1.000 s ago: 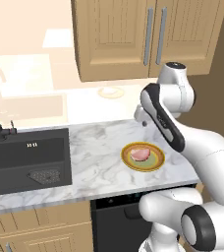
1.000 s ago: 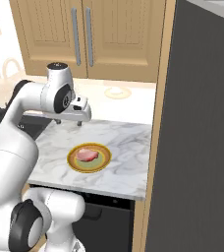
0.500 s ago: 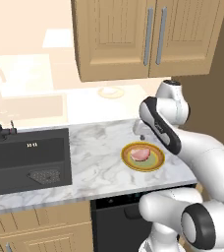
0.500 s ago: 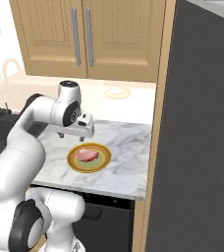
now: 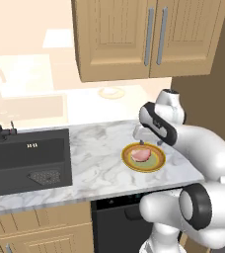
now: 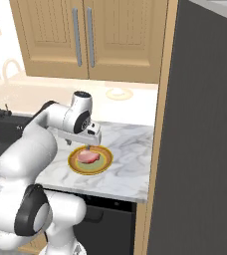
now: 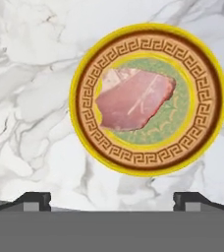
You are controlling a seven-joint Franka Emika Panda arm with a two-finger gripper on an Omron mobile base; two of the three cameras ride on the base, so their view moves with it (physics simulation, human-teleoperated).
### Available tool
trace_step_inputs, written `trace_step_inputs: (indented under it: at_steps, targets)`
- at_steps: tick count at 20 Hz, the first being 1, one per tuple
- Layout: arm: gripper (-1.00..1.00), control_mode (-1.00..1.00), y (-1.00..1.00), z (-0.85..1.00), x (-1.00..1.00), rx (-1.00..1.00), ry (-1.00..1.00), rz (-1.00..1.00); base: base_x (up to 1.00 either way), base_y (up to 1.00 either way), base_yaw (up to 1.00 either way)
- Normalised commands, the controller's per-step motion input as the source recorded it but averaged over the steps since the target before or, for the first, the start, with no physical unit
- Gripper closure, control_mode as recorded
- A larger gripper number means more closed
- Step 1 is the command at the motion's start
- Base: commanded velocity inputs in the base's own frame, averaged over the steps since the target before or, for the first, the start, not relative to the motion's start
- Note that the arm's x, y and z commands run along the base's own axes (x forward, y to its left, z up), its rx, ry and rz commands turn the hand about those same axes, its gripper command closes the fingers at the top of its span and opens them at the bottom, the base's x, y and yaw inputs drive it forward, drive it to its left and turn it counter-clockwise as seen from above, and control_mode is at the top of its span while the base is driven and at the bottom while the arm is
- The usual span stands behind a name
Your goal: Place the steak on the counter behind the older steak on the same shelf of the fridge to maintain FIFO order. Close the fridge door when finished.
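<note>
Claw (image 7: 112, 199) wide above steak (image 7: 133, 98)

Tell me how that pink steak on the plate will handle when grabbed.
The steak is a thin, flat slab, so it will probably sag at its ends. Its smooth raw surface looks slippery. Lying loose on the plate, it may slide if nudged sideways.

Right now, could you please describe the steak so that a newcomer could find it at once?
Look at the white marble counter between the black sink and the tall grey fridge. A yellow-rimmed plate sits there below the open gripper. The steak is the pale pink slab on its green centre.
</note>
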Motion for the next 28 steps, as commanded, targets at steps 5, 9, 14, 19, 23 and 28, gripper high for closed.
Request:
trace_step_inputs:
  at_steps: [5, 9, 14, 19, 23, 28]
  targets:
    - [-1.0, -1.0, 0.0, -0.56, 0.18, 0.0, 0.0, 0.0, 0.0, 0.0, 0.0]
    - [-1.0, -1.0, -0.03, -0.56, 0.19, 0.0, 0.0, 0.0, 0.0, 0.0, 0.0]
    - [-1.0, -1.0, -0.09, -0.5, 0.17, 0.0, 0.0, 0.0, 0.0, 0.0, 0.0]
    - [-1.0, -1.0, -0.14, -0.38, 0.28, 0.0, 0.0, 0.0, 0.0, 0.0, 0.0]
    - [-1.0, -1.0, -0.17, -0.26, 0.38, 0.0, 0.0, 0.0, 0.0, 0.0, 0.0]
    - [-1.0, -1.0, -0.11, -0.14, 0.33, 0.0, 0.0, 0.0, 0.0, 0.0, 0.0]
